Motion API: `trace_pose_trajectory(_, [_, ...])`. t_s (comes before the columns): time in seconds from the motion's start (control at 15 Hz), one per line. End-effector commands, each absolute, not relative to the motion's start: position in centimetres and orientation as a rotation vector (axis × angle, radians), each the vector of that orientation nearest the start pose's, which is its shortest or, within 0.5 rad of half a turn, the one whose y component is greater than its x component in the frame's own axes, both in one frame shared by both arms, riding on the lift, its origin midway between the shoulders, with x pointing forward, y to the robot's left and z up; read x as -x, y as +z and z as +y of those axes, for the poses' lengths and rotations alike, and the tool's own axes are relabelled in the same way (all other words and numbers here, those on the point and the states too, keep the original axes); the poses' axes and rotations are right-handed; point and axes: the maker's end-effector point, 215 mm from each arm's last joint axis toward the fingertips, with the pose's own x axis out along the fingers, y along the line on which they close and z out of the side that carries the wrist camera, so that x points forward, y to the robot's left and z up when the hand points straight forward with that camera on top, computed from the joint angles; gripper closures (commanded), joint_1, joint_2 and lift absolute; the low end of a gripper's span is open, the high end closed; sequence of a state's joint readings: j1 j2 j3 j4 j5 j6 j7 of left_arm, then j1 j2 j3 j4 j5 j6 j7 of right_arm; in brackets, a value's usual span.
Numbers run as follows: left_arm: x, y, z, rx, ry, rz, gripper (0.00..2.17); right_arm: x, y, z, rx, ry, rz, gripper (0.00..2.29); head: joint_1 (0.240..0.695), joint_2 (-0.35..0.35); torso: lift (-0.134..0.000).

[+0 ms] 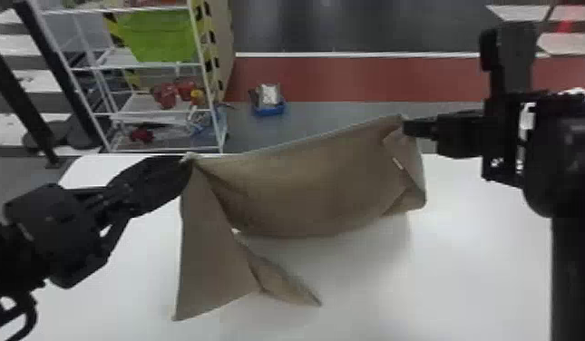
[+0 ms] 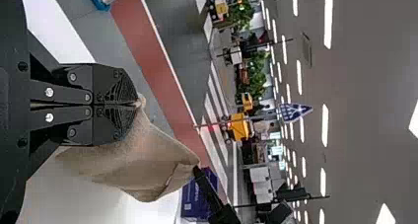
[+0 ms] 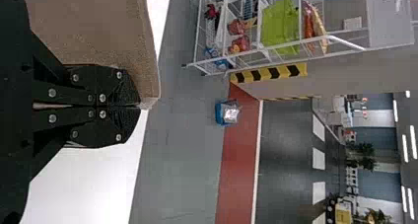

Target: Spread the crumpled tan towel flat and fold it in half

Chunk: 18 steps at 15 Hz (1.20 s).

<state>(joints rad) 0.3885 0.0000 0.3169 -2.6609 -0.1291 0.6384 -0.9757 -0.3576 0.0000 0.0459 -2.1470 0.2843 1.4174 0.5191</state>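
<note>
The tan towel (image 1: 304, 190) hangs between both grippers above the white table, its top edge slanting up to the right. My left gripper (image 1: 187, 159) is shut on its upper left corner; from there a flap drops down, its lower tip low over the table. My right gripper (image 1: 405, 127) holds the upper right corner, where the cloth is folded over. In the left wrist view, the shut left gripper (image 2: 137, 104) pinches a corner of the towel (image 2: 143, 160). In the right wrist view, the right gripper (image 3: 140, 106) is shut on the towel's corner (image 3: 108, 31).
The white table (image 1: 477, 272) lies beneath the cloth. Beyond its far edge stand a wire shelf (image 1: 155, 111) with a green bin (image 1: 159, 36) at the left and a small blue container (image 1: 269, 109) on the floor.
</note>
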Motion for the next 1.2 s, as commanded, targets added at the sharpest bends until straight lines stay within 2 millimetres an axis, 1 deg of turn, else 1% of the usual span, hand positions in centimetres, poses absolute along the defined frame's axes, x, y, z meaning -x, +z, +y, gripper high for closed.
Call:
trace_pose_trajectory(0.0, [-41.1,-14.7,20.5,-0.230,-0.563,0.004,2.14,-60.4,-20.7,-18.7,-0.012,0.283,0.452,1.77,0.604,0.023,-0.123])
trace_pose_trajectory(0.07, [-42.1,-13.9,20.7,-0.223,-0.546,-0.012,2.14,-61.3,-20.5,-18.9,-0.009,0.281,0.444,1.77,0.588,0.022,-0.123])
trace_pose_trajectory(0.2, [-44.6,-13.9,20.5,-0.164,-0.541,0.008,2.14,-63.1,-19.7,-19.3,0.011,0.272,0.414,1.77,0.551,0.021,-0.123])
trace_pose_trajectory(0.27, [-46.4,-14.1,20.8,-0.132,-0.531,0.030,2.14,-64.2,-19.1,-19.7,0.016,0.263,0.398,1.77,0.534,0.019,-0.123])
trace_pose_trajectory(0.33, [-48.4,-13.6,20.5,-0.139,-0.528,0.026,2.14,-65.5,-18.1,-20.3,0.018,0.253,0.381,1.77,0.511,0.015,-0.123])
trace_pose_trajectory(0.4, [-50.2,-12.9,20.4,-0.159,-0.516,0.020,2.14,-66.9,-16.7,-20.7,0.022,0.250,0.351,1.77,0.497,0.012,-0.123])
trace_pose_trajectory(0.47, [-51.5,-12.5,20.6,-0.164,-0.508,0.018,2.14,-67.7,-15.9,-21.3,0.016,0.241,0.340,1.77,0.480,0.007,-0.123])
trace_pose_trajectory(0.53, [-52.7,-12.0,21.0,-0.167,-0.502,0.015,2.14,-68.8,-14.4,-22.0,0.025,0.233,0.317,1.77,0.460,0.002,-0.123])
trace_pose_trajectory(0.67, [-54.1,-11.3,21.7,-0.172,-0.482,0.012,2.14,-70.6,-12.2,-24.1,0.043,0.206,0.296,1.77,0.423,-0.005,-0.123])
trace_pose_trajectory(0.73, [-54.1,-11.2,22.2,-0.171,-0.476,0.009,2.14,-70.9,-11.6,-25.8,0.047,0.186,0.292,1.77,0.393,-0.011,-0.123])
trace_pose_trajectory(0.8, [-53.7,-11.8,22.6,-0.172,-0.469,0.018,2.14,-70.8,-11.3,-27.2,0.059,0.172,0.288,1.77,0.378,-0.017,-0.123])
trace_pose_trajectory(0.87, [-52.3,-12.8,23.2,-0.183,-0.466,0.025,2.14,-70.0,-11.5,-28.8,0.054,0.171,0.289,1.77,0.369,-0.022,-0.123])
trace_pose_trajectory(0.93, [-49.5,-13.6,22.8,-0.213,-0.485,0.029,2.14,-68.0,-12.9,-30.5,0.054,0.167,0.315,1.77,0.364,-0.030,-0.123])
trace_pose_trajectory(1.0, [-46.6,-14.2,21.3,-0.270,-0.515,0.013,2.14,-66.0,-14.2,-31.9,0.069,0.169,0.323,1.77,0.368,-0.039,-0.123])
trace_pose_trajectory(1.07, [-44.3,-15.5,19.5,-0.318,-0.558,0.006,2.14,-64.0,-16.1,-32.5,0.081,0.183,0.345,1.77,0.396,-0.063,-0.123])
trace_pose_trajectory(1.13, [-41.8,-16.4,16.8,-0.355,-0.619,-0.012,2.14,-61.9,-18.2,-33.1,0.091,0.195,0.365,1.77,0.422,-0.083,-0.123])
